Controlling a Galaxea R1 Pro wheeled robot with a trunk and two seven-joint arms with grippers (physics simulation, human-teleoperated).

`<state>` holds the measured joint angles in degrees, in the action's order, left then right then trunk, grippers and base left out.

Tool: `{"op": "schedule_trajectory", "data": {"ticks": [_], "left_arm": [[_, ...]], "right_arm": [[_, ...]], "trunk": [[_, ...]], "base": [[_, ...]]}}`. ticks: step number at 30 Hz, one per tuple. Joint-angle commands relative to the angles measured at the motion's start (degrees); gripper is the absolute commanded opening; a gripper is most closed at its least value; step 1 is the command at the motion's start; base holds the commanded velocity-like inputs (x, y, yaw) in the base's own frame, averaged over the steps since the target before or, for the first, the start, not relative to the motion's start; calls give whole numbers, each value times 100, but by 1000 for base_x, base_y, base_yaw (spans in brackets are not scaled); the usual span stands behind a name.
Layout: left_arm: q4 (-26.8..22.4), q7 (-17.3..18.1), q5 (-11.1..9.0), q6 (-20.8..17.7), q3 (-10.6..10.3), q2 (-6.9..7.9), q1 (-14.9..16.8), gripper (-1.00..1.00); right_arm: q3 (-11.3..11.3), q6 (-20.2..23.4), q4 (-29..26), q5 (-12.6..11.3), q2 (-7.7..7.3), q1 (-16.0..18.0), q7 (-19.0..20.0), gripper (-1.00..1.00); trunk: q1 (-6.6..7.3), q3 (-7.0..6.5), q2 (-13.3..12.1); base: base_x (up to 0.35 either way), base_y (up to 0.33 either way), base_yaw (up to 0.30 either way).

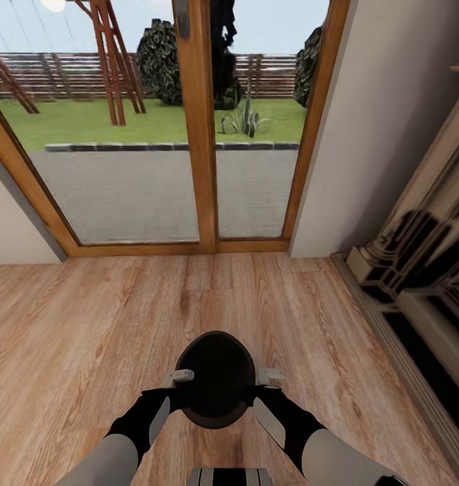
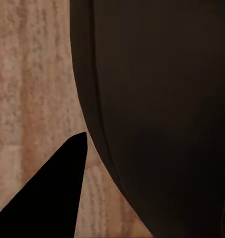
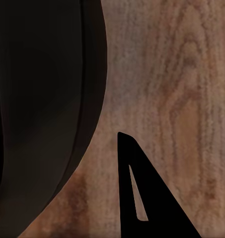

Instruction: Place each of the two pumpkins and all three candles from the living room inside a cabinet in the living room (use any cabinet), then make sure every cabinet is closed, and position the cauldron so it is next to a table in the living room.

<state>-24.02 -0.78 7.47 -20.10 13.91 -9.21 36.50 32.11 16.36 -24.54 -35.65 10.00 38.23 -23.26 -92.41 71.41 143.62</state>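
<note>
A home, a living room by the look of it: warm wood plank floor (image 1: 88,317) across the lower frame, wood-framed glass patio doors (image 1: 202,121) at top centre opening on a lawn (image 1: 155,121), fence and shrubs, and a pale fireplace surround (image 1: 418,270) at right.

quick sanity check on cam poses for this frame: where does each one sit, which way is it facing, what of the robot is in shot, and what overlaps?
Head view: on the head, looking forward and down at the wood floor and glass doors; both forearms flank the cauldron.
Left wrist view: near the left gripper, looking along a dark finger at the cauldron's side over floor.
Right wrist view: near the right gripper, a dark finger beside the cauldron.
Shared: cauldron and floor in all three.
</note>
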Motion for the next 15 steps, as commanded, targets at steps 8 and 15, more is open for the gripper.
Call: {"op": "schedule_trajectory", "data": {"ticks": [8, 15], "left_arm": [[3, 7, -17, -3, -11, -1, -1, -100], [3, 7, -17, -22, -11, 4, 3, -100]], "right_arm": [[-3, 7, 2, 32, 0, 0, -12, -100], [-3, 7, 2, 34, 0, 0, -12, -100]], "trunk": [[0, 0, 0], [5, -44, -3]], "base": [[0, 0, 0], [0, 0, 0]]}}
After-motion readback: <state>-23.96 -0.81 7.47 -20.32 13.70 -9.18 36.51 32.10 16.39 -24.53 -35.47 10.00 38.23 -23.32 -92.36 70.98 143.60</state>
